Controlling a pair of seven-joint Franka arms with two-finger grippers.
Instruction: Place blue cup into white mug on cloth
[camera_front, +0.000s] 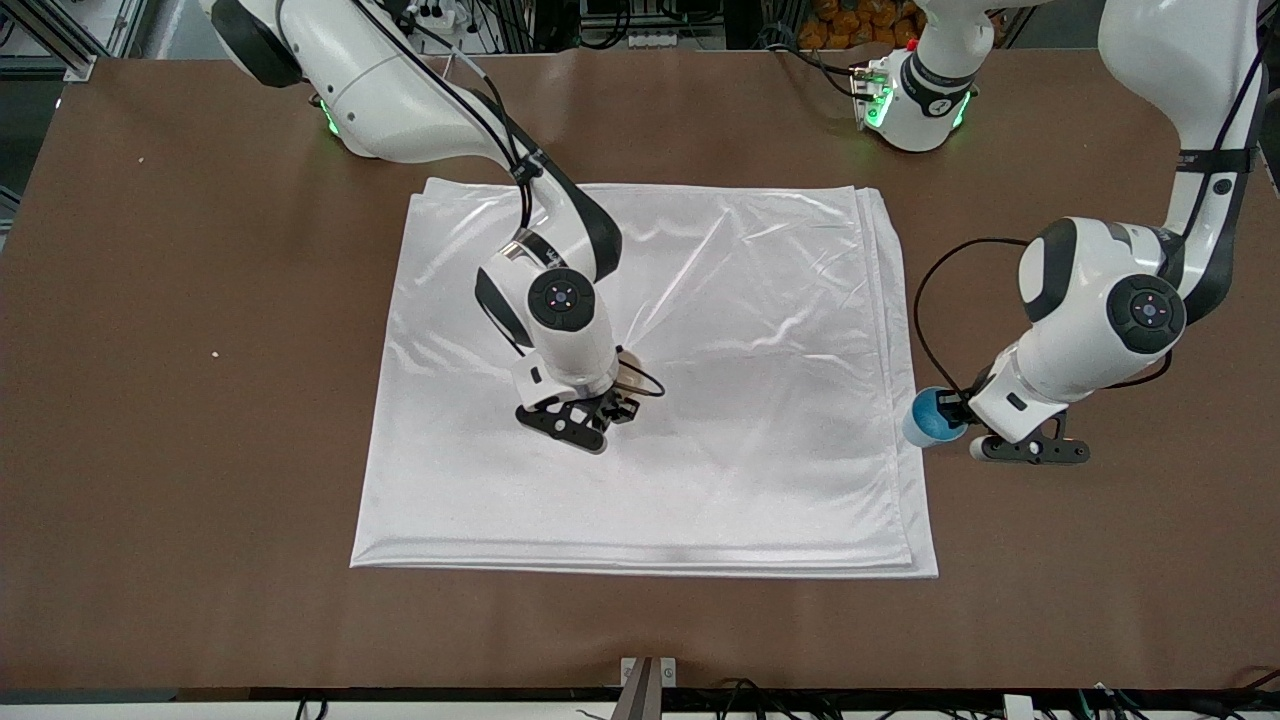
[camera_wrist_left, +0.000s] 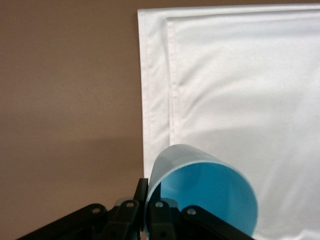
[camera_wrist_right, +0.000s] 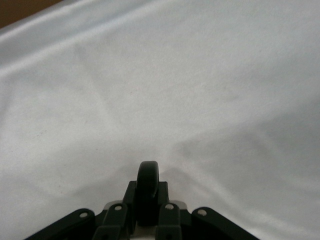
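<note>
Both grippers loaded: cup on left, mug on right.
Left gripper (camera_front: 958, 428) clamps the blue cup (camera_front: 928, 418) (tilted) over the cloth (camera_front: 760, 330) edge; right gripper (camera_front: 618, 392) pinches the white mug (camera_front: 630, 372) handle, mid-cloth; cup well apart from mug.

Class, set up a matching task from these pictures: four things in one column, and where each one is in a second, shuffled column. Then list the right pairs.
Things:
1. blue cup
2. white mug
3. cloth
4. right gripper

Places:
A. spread flat on the brown table
B. held by the left gripper at the cloth's edge
C. held above the cloth, mostly hidden by the right arm
D. low over the cloth, shut on the mug's black handle

Pairs: 1-B, 2-C, 3-A, 4-D
</note>
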